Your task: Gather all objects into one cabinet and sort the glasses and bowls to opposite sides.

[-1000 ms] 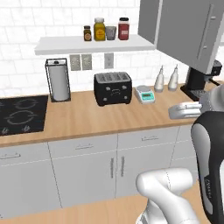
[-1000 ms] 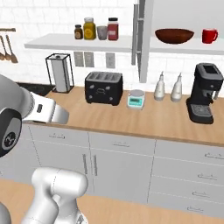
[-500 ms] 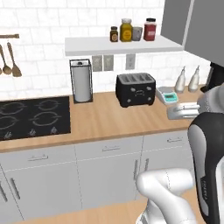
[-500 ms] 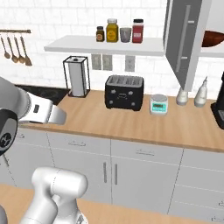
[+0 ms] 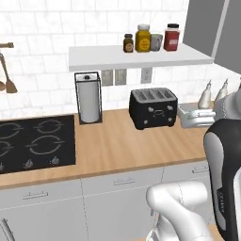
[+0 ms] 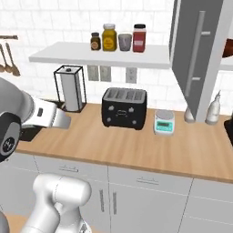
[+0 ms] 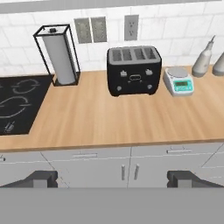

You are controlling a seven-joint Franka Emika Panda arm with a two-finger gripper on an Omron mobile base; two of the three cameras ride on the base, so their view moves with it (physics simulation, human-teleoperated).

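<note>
Gripper (image 7: 112, 178) jaws spread wide, nothing between the dark fingertips (image 7: 41, 178); it sits out in front of the grey base cabinets (image 7: 127, 166), well short of the wooden counter (image 7: 100, 118).

White open wall shelf (image 6: 100, 55) carries four vessels in a row: small lidded jar with dark brown contents (image 6: 95, 41), taller lidded jar with yellow contents (image 6: 109, 37), pale grey cup (image 6: 124, 42), lidded jar with red contents (image 6: 139, 38). The cup stands between the yellow and red jars, upright; what's inside it can't be made out.

Grey flat-door wall cabinet (image 6: 196, 59) hangs just right of the shelf, door swung open with its long steel bar handle (image 6: 197, 48) facing the room. A sliver of dark brown bowl (image 6: 228, 48) shows past the door at the right edge, on the cabinet's shelf.

On the counter: wire-framed paper towel holder (image 7: 57, 54), black four-slot toaster (image 7: 133, 70), small teal-faced kitchen scale (image 7: 178, 81), two pale bottles (image 6: 212, 109) beside the wall. Black hob (image 5: 33, 143) at left.
</note>
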